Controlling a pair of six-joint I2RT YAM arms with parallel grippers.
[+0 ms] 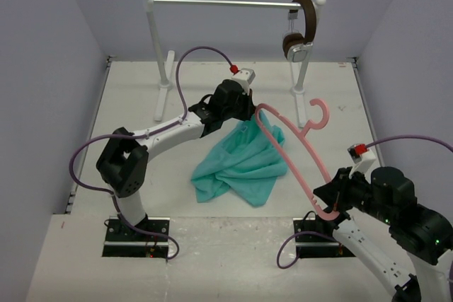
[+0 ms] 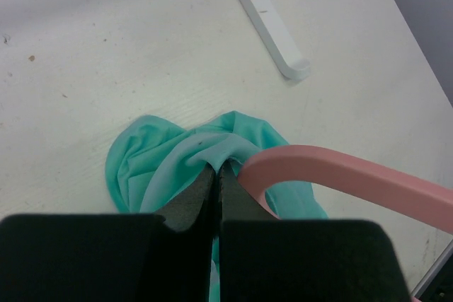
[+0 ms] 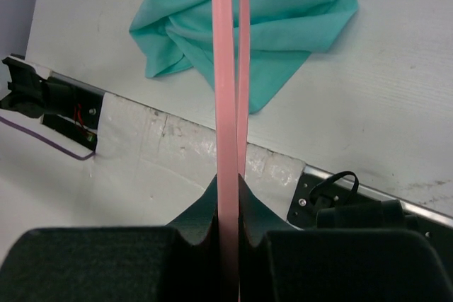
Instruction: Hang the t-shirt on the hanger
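Note:
The teal-green t-shirt [image 1: 242,162] lies crumpled on the table's middle, its upper edge lifted. My left gripper [image 1: 248,109] is shut on a fold of the t-shirt [image 2: 177,164] and holds it up. The pale-pink hanger [image 1: 297,150] runs diagonally above the shirt; its far end curves beside the left fingers [image 2: 333,175]. My right gripper [image 1: 331,199] is shut on the hanger's near end [image 3: 228,104]; the pink bars run from its jaws over the t-shirt [image 3: 283,19]. The hook [image 1: 318,114] points right of the shirt.
A white rail stand [image 1: 226,2] stands at the back, brown-and-silver headphones [image 1: 301,30] hanging at its right end. Its right foot [image 2: 272,30] lies near the shirt. The arm base plates [image 3: 354,203] sit at the table's near edge.

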